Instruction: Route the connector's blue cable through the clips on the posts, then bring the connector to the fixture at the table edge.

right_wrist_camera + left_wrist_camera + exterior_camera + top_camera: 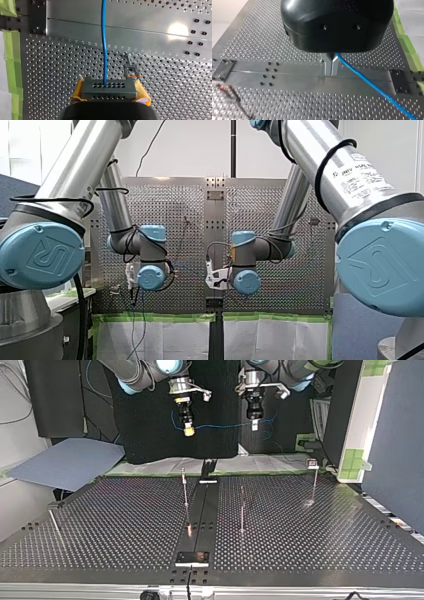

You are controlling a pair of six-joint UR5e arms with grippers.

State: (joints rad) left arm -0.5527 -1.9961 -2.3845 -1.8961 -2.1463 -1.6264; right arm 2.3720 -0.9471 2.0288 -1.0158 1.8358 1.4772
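Right wrist view: grey holed connector, thin blue cable.

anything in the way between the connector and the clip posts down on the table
Nothing visible. My right end effector holds the connector above the table, its blue cable strung to my left end effector; only open air separates them from the posts below.

Top view: grey sheet lying upper left, green tape upper right, perforated surface filling the lower frame.
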